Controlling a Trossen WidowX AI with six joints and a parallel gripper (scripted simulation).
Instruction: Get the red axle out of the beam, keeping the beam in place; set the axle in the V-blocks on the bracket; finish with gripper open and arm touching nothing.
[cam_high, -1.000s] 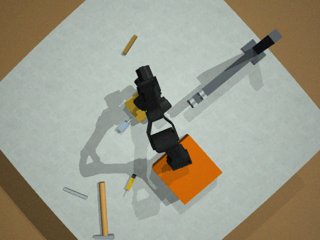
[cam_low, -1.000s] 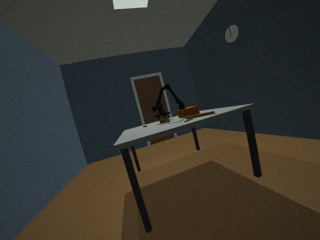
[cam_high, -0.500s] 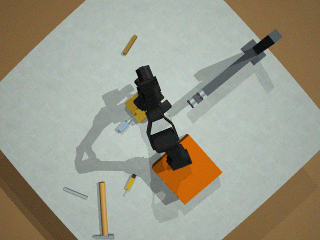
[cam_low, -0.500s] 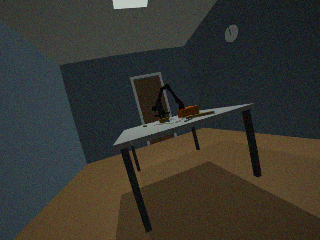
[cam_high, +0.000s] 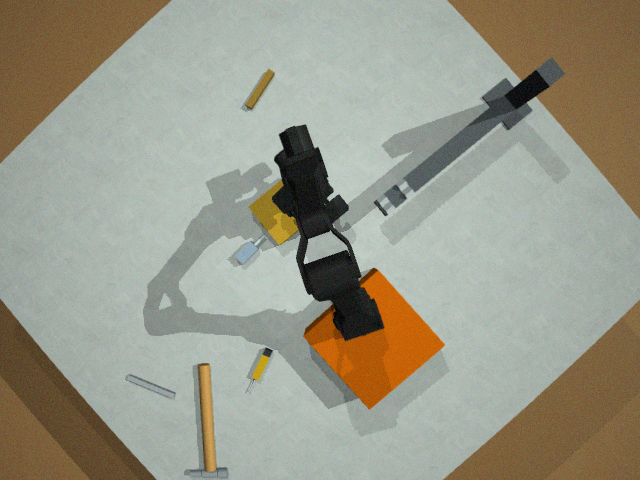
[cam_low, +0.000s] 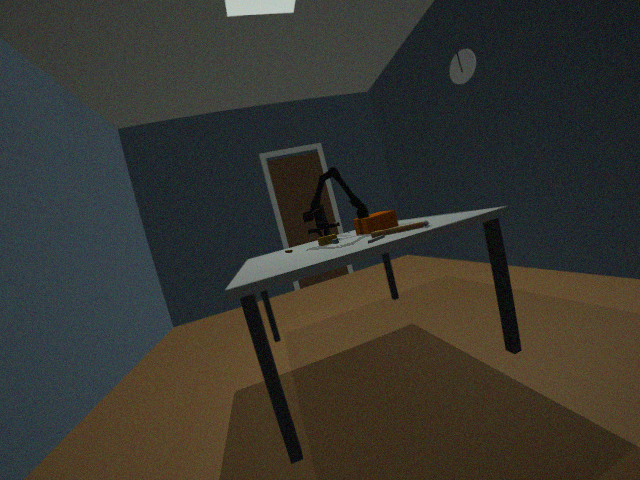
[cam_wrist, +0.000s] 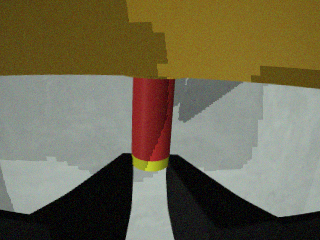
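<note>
Wrist view: the fingers (cam_low: 332, 225) pinch the yellow-banded end of the red axle (cam_wrist: 150, 120), which juts from the near face of the yellow beam (cam_high: 266, 206) (cam_low: 325, 240) (cam_wrist: 220, 40). How much of it sits inside the beam cannot be told.

The step in hand, as I judge it, is drawing the axle out. Do it well by pulling straight along the axle's own line, away from that face, slowly and with no twist or lift until the far end is free. The hold is on just 1 short end, so a sideways tug could cock the axle in its hole and drag the beam along the table (cam_high: 155, 155) (cam_low: 279, 266) (cam_wrist: 290, 150). If the beam creeps, ease off, straighten the line and try again.

Once it is out, lift before swinging towards what looks like the bracket (cam_high: 449, 149), the long grey piece well apart from the beam. Steer wide of the light blue tool (cam_high: 247, 252) (cam_low: 335, 241) beside the beam.
</note>
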